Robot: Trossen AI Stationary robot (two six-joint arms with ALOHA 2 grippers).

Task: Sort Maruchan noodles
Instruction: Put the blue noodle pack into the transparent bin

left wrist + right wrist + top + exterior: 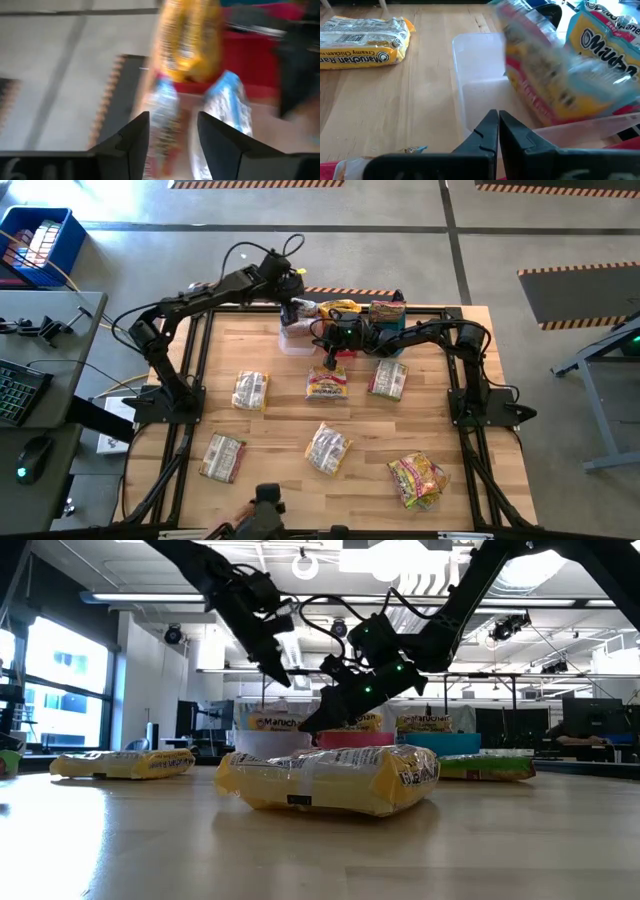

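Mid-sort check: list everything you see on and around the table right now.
Loose noodle packets: six; silvery-white, yellow-orange, one reddish-pink with green; spread over the table's middle and near part.
Binned packets: several, exact count unclear; yellow and mixed; in the bins at the far edge.
Clear bin: one; far edge, leftmost of the three bins.
Red bin: one; far edge, middle.
Teal bin: one; far edge, rightmost.
Table: one; light wood.
Blue crate: one; on the floor, far left.
Keyboard and mouse: one each; dark; on the side desk at left.
Left gripper: open, over the bins.
Right gripper: shut, empty, low by the clear bin.
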